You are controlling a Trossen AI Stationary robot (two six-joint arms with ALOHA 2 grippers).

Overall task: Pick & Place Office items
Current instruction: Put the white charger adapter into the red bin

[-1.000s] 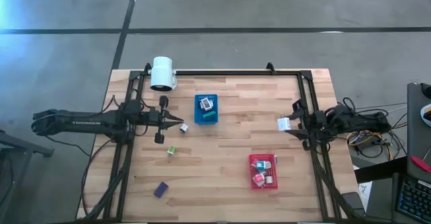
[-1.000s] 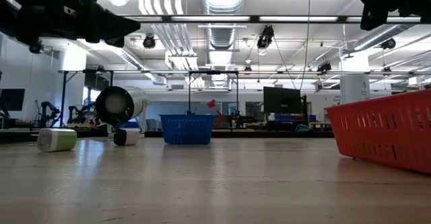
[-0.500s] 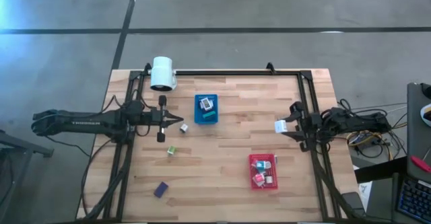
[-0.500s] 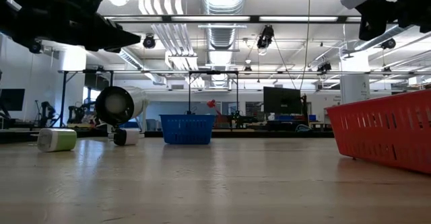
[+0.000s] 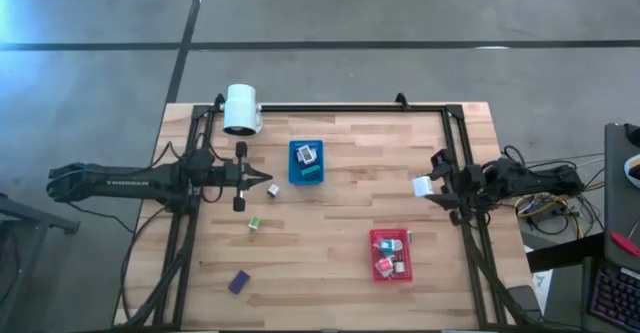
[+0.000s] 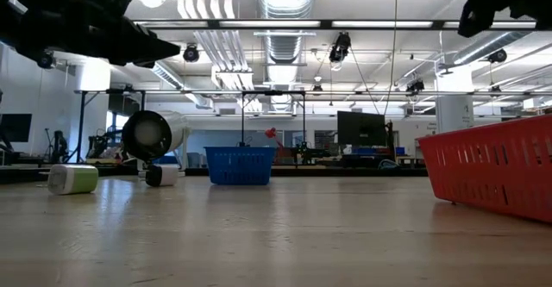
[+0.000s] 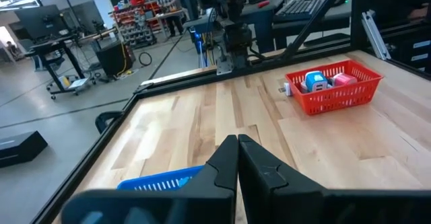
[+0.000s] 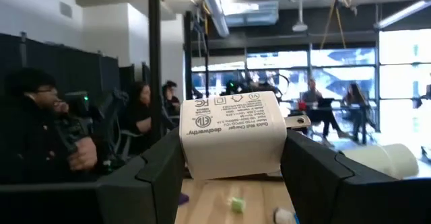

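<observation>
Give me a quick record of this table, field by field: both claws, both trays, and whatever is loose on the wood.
left claw: shut, empty, raised beside the blue tray
right claw: shut on a white charger, raised by the table's right edge
blue tray: far middle of the table, holds a few items
red tray: near right, holds several items
loose items: small white piece at the left claw's tip, green and white block, purple block
other: white mug at the far left corner

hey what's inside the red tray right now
The red tray holds several small items, including a blue-and-white block and a pink one. Anything beneath them is hidden.
</observation>
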